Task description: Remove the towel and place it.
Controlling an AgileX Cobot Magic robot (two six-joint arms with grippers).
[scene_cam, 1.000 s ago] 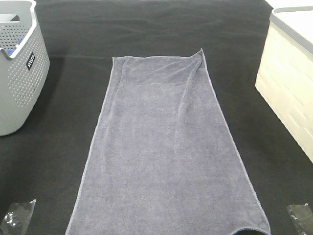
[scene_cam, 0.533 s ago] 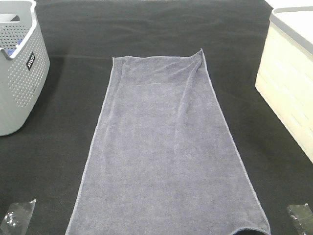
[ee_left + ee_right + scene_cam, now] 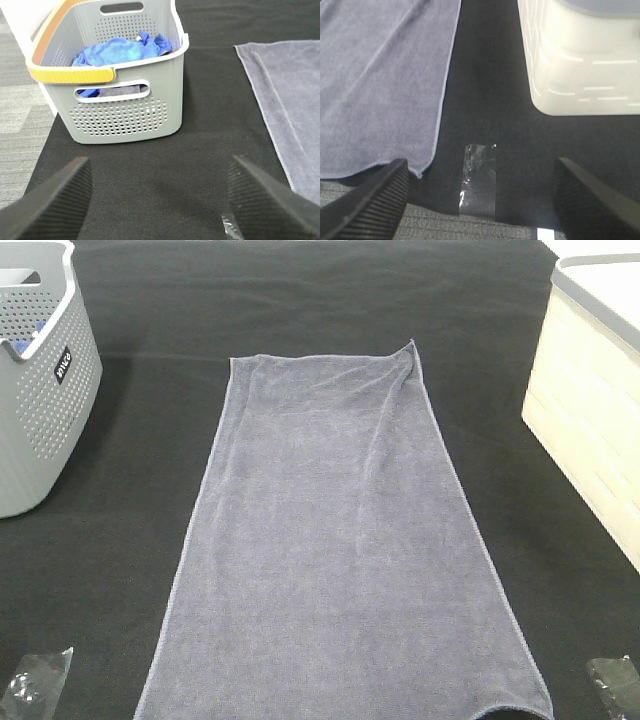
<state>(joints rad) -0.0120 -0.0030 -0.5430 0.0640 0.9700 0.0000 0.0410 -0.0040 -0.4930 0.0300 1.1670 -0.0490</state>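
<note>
**Towel spread flat, both grippers free**

I judge the job nearly finished; the long slate-lavender terry towel (image 3: 345,540) lies spread flat at the centre of the black table cloth (image 3: 300,300), out of the perforated grey plastic basket (image 3: 40,410) at ten o'clock, which holds crumpled blue cloth (image 3: 125,50); a cream plastic bin (image 3: 590,430) sits at two o'clock. My left gripper (image 3: 160,200) hangs released, grasping nothing; my right gripper (image 3: 480,200) likewise, jaws wide. Perhaps only retreat remains. Clear tape strips (image 3: 479,177) mark the near cloth edge; grey carpet floor (image 3: 20,100) shows beyond.
</note>
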